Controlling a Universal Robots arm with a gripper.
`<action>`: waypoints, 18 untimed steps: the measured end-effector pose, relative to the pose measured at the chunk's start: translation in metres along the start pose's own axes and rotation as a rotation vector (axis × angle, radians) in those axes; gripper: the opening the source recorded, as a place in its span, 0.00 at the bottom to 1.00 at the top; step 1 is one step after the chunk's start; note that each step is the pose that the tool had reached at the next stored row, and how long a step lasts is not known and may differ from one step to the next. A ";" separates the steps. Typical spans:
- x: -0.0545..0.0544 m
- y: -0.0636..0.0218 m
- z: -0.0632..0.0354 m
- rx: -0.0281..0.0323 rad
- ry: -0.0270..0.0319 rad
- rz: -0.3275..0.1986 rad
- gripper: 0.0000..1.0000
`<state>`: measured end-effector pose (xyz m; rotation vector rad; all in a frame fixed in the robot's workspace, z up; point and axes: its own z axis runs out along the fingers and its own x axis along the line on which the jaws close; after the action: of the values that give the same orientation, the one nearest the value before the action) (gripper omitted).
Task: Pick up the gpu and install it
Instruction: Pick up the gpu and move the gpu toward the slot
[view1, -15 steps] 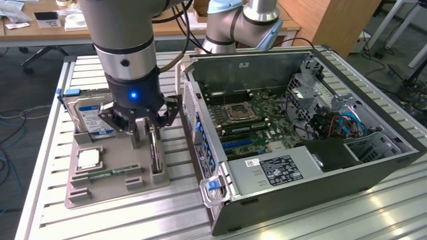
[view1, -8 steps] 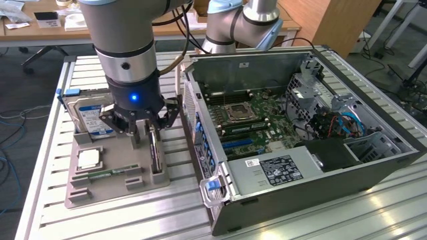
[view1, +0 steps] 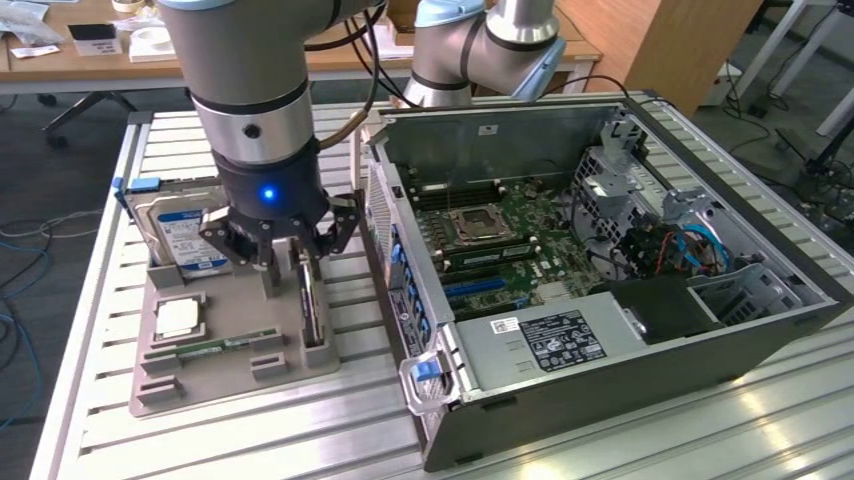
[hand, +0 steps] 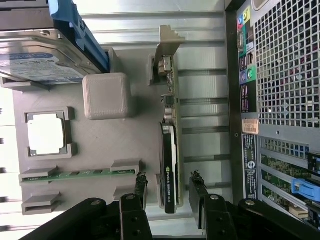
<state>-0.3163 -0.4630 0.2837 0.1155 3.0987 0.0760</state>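
Over the matt grey moulded-plastic holder tray (view1: 200, 385), at about nine o'clock from the open black-and-silver computer case (view1: 641, 330) in the exterior view, the black claw (view1: 302, 262) hangs released, its jaws spread and gripping nothing. The gpu (view1: 312, 310), a thin flat card with a black face, a brownish board back and a silver sheet-metal end bracket, stands on edge in a slot of that tray. In the wrist view the claw (hand: 169, 184) straddles the gpu (hand: 169, 150): one of the fingers (hand: 141, 187) is beside each flat face, apparently just apart from it.

To my eye, a good grasp needs the card centred between the jaws, so both pads meet the faces together and neither pushes it askew in its slot. The faces look smooth and hard, and the card is narrow, so I would expect a square, even squeeze to hold better than a corner pinch. The bent bracket end is best left alone.

From the gpu, a silver hard drive (view1: 180, 235) with a blue label stands at ten o'clock, a square pale processor chip (view1: 178, 318) lies at nine, and a narrow green memory stick (view1: 214, 347) at eight. The tabletop (view1: 267, 440) is ribbed, shiny aluminium.
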 end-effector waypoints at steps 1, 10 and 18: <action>0.000 0.0005 0.0001 -0.0003 0.0000 0.000 0.47; 0.000 0.0024 0.0003 -0.0003 0.0000 0.000 0.47; 0.001 0.0077 0.0006 -0.0003 0.0000 0.000 0.47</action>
<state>-0.3163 -0.4553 0.2834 0.1154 3.0987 0.0764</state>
